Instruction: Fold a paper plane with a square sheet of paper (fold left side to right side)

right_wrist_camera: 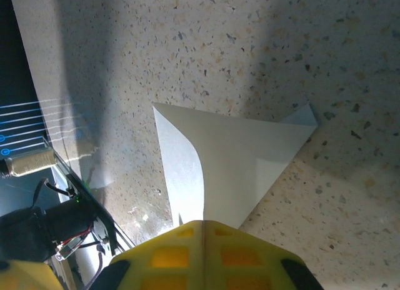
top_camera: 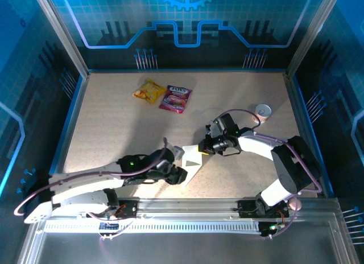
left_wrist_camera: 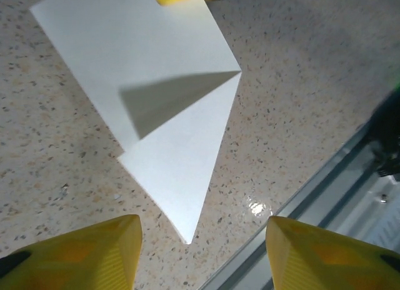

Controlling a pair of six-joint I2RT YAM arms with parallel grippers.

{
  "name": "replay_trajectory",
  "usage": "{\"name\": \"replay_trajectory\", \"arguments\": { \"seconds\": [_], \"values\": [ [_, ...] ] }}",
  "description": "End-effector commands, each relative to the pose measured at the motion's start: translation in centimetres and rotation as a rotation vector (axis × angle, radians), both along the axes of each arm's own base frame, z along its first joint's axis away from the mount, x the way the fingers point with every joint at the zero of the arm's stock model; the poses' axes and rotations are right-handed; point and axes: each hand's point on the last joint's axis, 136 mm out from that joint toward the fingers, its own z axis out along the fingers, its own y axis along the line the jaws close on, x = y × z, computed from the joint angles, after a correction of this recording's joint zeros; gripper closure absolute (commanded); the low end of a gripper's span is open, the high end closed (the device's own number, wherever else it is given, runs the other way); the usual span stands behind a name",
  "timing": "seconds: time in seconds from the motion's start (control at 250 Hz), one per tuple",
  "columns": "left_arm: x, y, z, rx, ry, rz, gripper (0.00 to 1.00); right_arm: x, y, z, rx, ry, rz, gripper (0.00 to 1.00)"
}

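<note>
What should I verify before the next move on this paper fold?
1. Left hand open, holding nothing, over the pointed tip of the paper: ok.
2. Right hand shut at the paper's edge: ok.
3. Right hand actually pinching the paper: cannot tell.
4. Paper lying flat on the table: not ok, one flap curls up.
5. Yellow packet, pink packet and cup well apart from the paper: ok.
</note>
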Motion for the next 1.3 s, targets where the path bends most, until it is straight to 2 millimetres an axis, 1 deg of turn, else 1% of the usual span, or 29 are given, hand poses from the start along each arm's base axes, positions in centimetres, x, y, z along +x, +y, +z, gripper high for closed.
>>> {"name": "replay_trajectory", "arguments": {
  "seconds": [0.0, 0.084, 0.168, 0.228, 0.352, 0.595, 0.775, 0.955, 1.107, 1.295],
  "values": [
    [1.0, -1.0, -0.3, 0.113, -0.079, 0.053, 0.44, 0.3, -0.2, 0.1, -0.018, 0.042, -0.033, 1.0],
    [1.0, -2.3, -1.3, 0.177, -0.079, 0.048, 0.46, 0.4, -0.3, 0.1, -0.023, 0.044, -0.037, 1.0],
    [1.6, -2.4, -2.2, 0.25, -0.09, 0.078, 0.46, 0.4, -0.3, 0.1, -0.025, 0.043, -0.039, 1.0],
    [2.0, -2.6, -2.5, 0.285, -0.104, 0.085, 0.47, 0.4, -0.3, 0.0, -0.024, 0.046, -0.042, 1.0],
    [2.2, -3.4, -3.4, 0.312, -0.101, 0.061, 0.47, 0.3, -0.3, -0.1, -0.021, 0.053, -0.045, 1.0],
    [1.6, -4.8, -5.6, 0.35, -0.069, 0.01, 0.47, 0.4, -0.2, -0.2, -0.017, 0.06, -0.052, 1.0],
    [2.1, -4.5, -6.5, 0.398, -0.079, 0.025, 0.49, 0.3, -0.2, -0.3, -0.014, 0.065, -0.051, 1.0],
    [2.6, -3.9, -6.8, 0.451, -0.101, 0.045, 0.5, 0.2, -0.3, -0.4, -0.017, 0.065, -0.052, 1.0],
    [2.7, -3.3, -7.2, 0.478, -0.105, 0.058, 0.53, 0.1, -0.3, -0.6, -0.017, 0.069, -0.051, 1.0],
    [2.6, -3.1, -7.7, 0.493, -0.103, 0.055, 0.53, 0.1, -0.4, -0.7, -0.019, 0.076, -0.058, 1.0]
  ]
}}
